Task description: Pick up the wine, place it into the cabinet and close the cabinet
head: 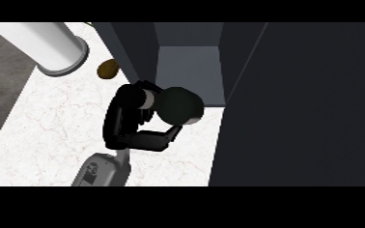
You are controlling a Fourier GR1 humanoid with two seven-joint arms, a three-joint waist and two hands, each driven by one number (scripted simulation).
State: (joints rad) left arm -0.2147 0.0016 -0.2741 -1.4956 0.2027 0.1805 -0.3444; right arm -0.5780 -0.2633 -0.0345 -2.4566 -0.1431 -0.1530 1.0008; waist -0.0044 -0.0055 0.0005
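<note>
The white marble tabletop [57, 125] shows faint reddish veins. The tall white cylinder [53, 46] has a pale grey rim, and the small rounded object [107, 69] is golden brown. The box-shaped cabinet [135, 43] is dark charcoal outside and lighter slate grey inside. The black robot hand [125, 118] matches the black wine bottle [179, 106], apart from the bottle's whitish band. The forearm [103, 170] is light grey.

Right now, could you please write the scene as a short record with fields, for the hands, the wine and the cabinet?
left hand: enters from the lower edge, fingers curled round the wine
right hand: not in view
wine: dark bottle, at the front edge of the cabinet opening
cabinet: open, its door swung out at the right
counter: pale marble, with a white cylinder and a small brown item at upper left
</note>
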